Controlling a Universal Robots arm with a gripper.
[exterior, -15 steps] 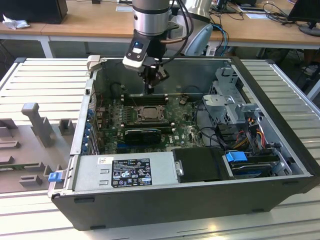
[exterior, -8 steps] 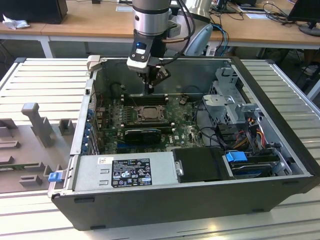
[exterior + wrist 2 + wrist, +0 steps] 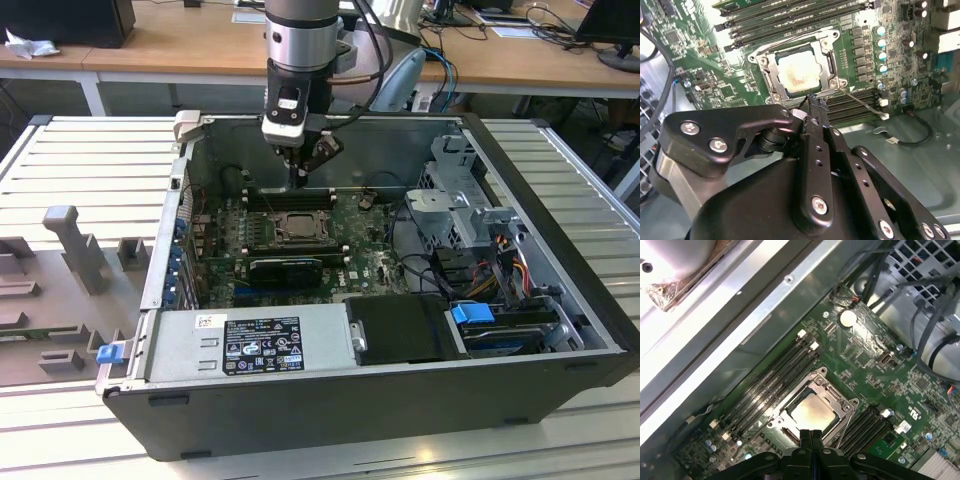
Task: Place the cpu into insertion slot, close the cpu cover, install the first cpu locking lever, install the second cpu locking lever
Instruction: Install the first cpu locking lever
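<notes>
**A:** So what's in the exterior view?

**B:** One open case (image 3: 400, 400) on a ribbed table (image 3: 585, 170), with one arm reaching down into it. The gripper (image 3: 298, 178) hangs over the green board, just behind the slot (image 3: 270, 234). The one cpu (image 3: 298, 228) sits in that slot.

**A:** And the second wrist view?

**B:** Much closer in. The cpu's pale top shows through the single cover (image 3: 827, 47), which lies flat around it. One thin lever (image 3: 862, 102) sticks out at an angle from the slot's corner. There are two banks of memory slots (image 3: 785, 20), one on each side. The two fingers (image 3: 812, 140) are pressed together with nothing between them, and the tips are just beside the slot's edge.

**A:** Does the first wrist view add anything?

**B:** Same count: one cpu, one cover, one slot and two memory banks, plus one round battery (image 3: 847, 317) well apart from the slot. The fingers meet along a thin seam, near the cover's edge and holding nothing.
</notes>
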